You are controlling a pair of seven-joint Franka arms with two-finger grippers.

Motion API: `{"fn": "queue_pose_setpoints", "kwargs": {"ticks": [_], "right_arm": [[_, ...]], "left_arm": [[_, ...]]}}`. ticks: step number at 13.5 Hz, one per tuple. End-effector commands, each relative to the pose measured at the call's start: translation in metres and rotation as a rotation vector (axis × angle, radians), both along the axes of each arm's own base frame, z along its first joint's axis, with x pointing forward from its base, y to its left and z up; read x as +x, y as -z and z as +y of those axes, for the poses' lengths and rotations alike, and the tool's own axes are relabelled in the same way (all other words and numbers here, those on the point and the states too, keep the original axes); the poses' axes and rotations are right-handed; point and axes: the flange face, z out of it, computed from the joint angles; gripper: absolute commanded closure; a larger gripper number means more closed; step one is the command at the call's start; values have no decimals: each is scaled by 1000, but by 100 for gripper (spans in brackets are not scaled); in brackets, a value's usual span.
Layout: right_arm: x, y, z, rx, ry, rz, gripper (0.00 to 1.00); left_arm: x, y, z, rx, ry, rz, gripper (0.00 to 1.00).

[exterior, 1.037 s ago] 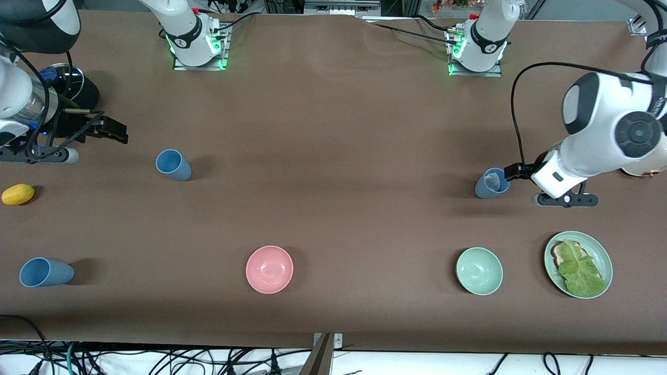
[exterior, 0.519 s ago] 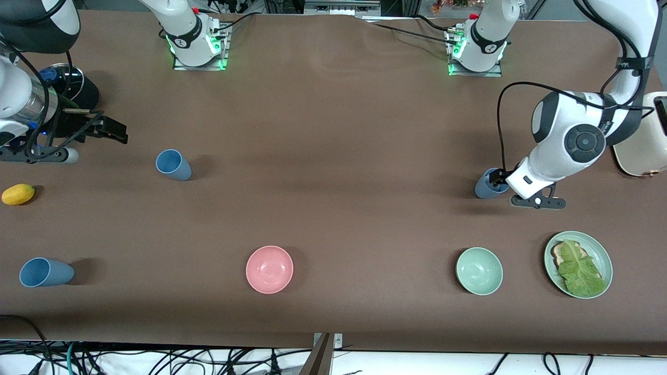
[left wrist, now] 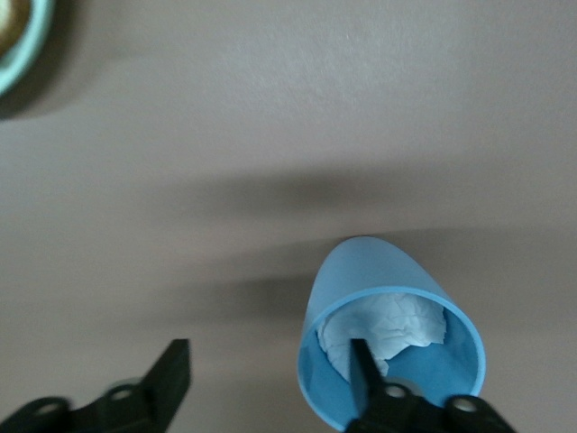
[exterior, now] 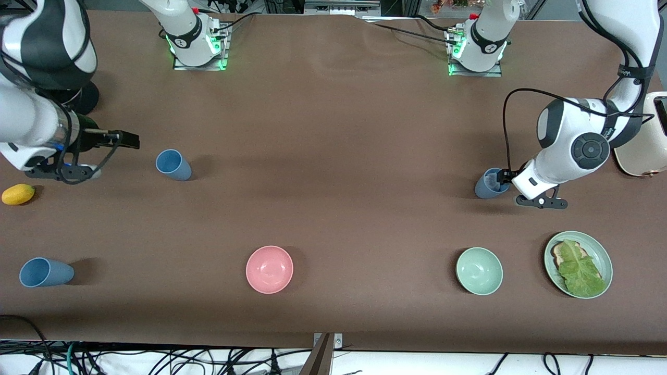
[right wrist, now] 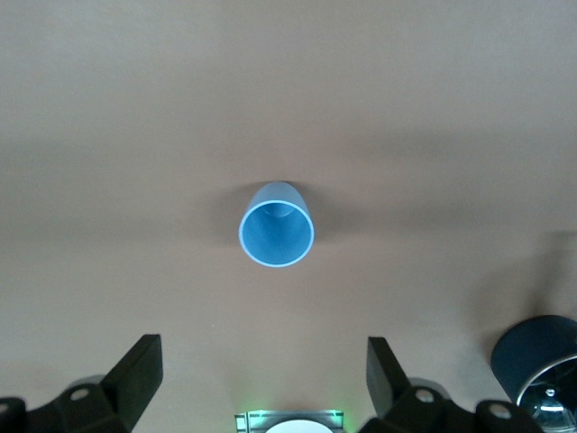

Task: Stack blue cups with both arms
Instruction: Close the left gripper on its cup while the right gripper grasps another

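Three blue cups are on the brown table. One blue cup [exterior: 490,183], with crumpled white paper [left wrist: 383,323] in it, is toward the left arm's end. My left gripper [exterior: 501,177] is open at its rim. In the left wrist view [left wrist: 266,374] one finger [left wrist: 361,365] is inside the cup [left wrist: 388,289] and the other is outside, apart from the wall. A second cup [exterior: 173,164] is toward the right arm's end. My right gripper [exterior: 127,139] is open and empty beside it, and the cup [right wrist: 277,225] shows between its fingers [right wrist: 140,370]. A third cup [exterior: 46,272] is nearer the front camera.
A pink bowl [exterior: 269,269], a green bowl [exterior: 479,271] and a green plate [exterior: 599,250] with lettuce on toast lie near the front camera. A yellow fruit [exterior: 18,194] is by the right arm. A dark pot [right wrist: 536,361] and a cream appliance [exterior: 643,151] sit at the table's ends.
My left arm swung in and lowered, bringing one finger inside the paper-filled cup. My right arm turned and its gripper shifted a little closer to the second cup. No cup has moved.
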Motion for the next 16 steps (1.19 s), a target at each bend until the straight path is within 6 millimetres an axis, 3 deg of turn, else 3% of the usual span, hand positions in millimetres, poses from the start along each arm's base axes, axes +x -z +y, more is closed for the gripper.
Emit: {"fn": "queue_pose_setpoints", "kwargs": {"ticks": [1,4,8,12,16], "right_arm": [[-13,27,-16,-8,13,-24,0],[-37,82,-37,-11,41,-100,0],[-60,148,-37,-8,32,-149,0],[-64,178,-44,-8,25,-171,0],[-63,194,-43,-9,16,-164,0]], "left_arm": [[-2,9,-4,-56,-30,2,100],[-2,7,-12,-59,-17,7,100],[3,-21,-18,-56,-10,4,100],[22,-69,-80,-78,-19,25,100],[17,-91,-174,-126,-154,36,100]]}}
